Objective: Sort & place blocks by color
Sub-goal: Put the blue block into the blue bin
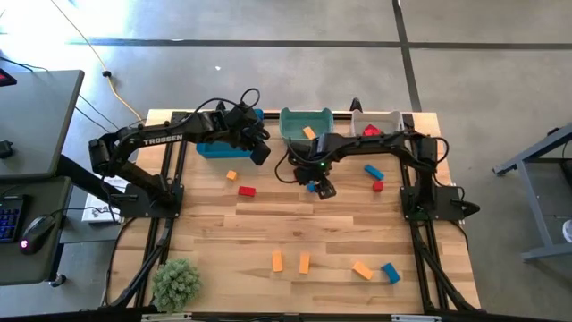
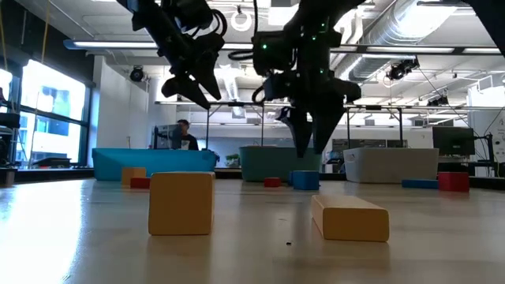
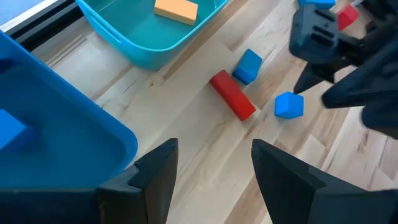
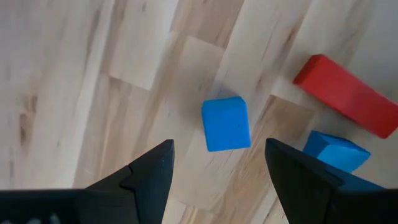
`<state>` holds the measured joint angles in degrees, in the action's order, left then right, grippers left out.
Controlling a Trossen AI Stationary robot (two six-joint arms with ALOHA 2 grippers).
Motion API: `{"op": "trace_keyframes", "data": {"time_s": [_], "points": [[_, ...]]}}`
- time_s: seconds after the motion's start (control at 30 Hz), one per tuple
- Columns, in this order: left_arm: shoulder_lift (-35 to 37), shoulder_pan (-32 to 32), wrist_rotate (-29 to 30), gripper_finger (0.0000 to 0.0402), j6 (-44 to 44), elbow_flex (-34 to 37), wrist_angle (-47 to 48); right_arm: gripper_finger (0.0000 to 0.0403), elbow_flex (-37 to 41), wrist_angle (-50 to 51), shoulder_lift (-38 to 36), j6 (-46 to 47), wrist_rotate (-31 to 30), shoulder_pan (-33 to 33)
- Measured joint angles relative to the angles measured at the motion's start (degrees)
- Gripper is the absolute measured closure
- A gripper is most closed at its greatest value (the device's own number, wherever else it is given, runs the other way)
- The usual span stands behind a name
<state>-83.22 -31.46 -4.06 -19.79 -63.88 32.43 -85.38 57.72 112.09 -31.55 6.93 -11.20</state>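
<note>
Jaws of the right gripper [image 4: 217,165] stand wide apart and grasp nothing; they hang just above a small blue cube [image 4: 226,123] that lies on the wooden table [image 1: 313,228] between the fingertips' line, not touched. Beside that cube lie a red bar [image 4: 346,94] and a second blue block [image 4: 336,152], close together. Seen from overhead, this gripper [image 1: 325,189] sits near the table's middle, in front of the teal bin [image 1: 307,122].

Left gripper [image 3: 211,168] is also parted and empty, held in the air by the blue bin [image 1: 219,148], which holds 1 blue piece [image 3: 11,129]. An orange block [image 3: 176,9] lies in the teal bin, and something red [image 1: 371,131] shows in the white bin [image 1: 375,121].

Loose on the table: an orange cube [image 1: 231,175] and red bar [image 1: 247,190] at left, a blue bar [image 1: 373,171] and red cube [image 1: 378,186] at right, and near the front edge 3 orange blocks [image 1: 278,261] plus 1 blue block [image 1: 391,273]. A small green plant [image 1: 176,283] stands at the front left corner.
</note>
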Motion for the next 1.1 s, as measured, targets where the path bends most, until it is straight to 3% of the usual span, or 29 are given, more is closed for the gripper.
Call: {"op": "trace_keyframes", "data": {"time_s": [0.57, 0.73, 0.97, 1.1], "points": [[0.0, 0.0, 0.3, 0.0206, 0.0, 0.0, 0.0, 0.0167, 0.0, -1.8, 7.4, 0.0, -2.9, 0.0], [0.0, 0.0, 0.3, 0.0206, 0.0, 0.0, 0.0, 0.0204, 0.0, -2.0, 7.7, 0.1, -2.9, 0.0], [0.0, 0.0, 0.3, 0.0206, 0.0, 0.0, 0.0, 0.0293, 0.0, -2.3, 7.6, 3.2, -2.2, 0.0], [0.0, 0.0, 0.3, 0.0206, 0.0, 0.0, 0.0, 0.0299, 0.0, -1.2, 7.5, 4.5, -2.2, 0.0]]}}
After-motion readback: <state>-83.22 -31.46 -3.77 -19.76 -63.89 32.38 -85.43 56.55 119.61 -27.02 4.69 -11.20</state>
